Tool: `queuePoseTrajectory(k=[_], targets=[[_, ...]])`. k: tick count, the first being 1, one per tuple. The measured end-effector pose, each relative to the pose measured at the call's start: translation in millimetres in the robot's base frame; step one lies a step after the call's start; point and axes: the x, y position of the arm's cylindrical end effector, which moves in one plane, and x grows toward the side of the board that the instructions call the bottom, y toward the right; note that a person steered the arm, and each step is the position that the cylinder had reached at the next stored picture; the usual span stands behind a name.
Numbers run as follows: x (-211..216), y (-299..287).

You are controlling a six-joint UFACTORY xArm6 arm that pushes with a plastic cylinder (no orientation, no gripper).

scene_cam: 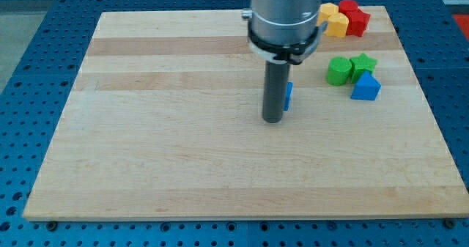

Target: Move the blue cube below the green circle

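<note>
Your wooden board (183,166) is mostly bare. No claw here, just my tip (273,119), touching the blue cube (289,95) on its left, mid-board. Light, rigid, likely slides easily; push its left face rightward. The green circle (338,71), green star (363,64) and blue triangular block (366,88) sit well right of the target.

My tip (273,119) sits mid-desk (183,166), touching the blue cube (289,95) just behind-right. Green circle (338,71) w/ other blocks lies right, well apart.
</note>
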Motion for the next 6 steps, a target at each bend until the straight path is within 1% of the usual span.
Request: queuePoseTrajectory(k=[1,2,3,4,5,6], targets=[[-4.5,-25.5],[-28.6,-25.2],[-37.3,3.1],[-37.3,61.7],[-37.3,82.3],[-26.3,82.3]])
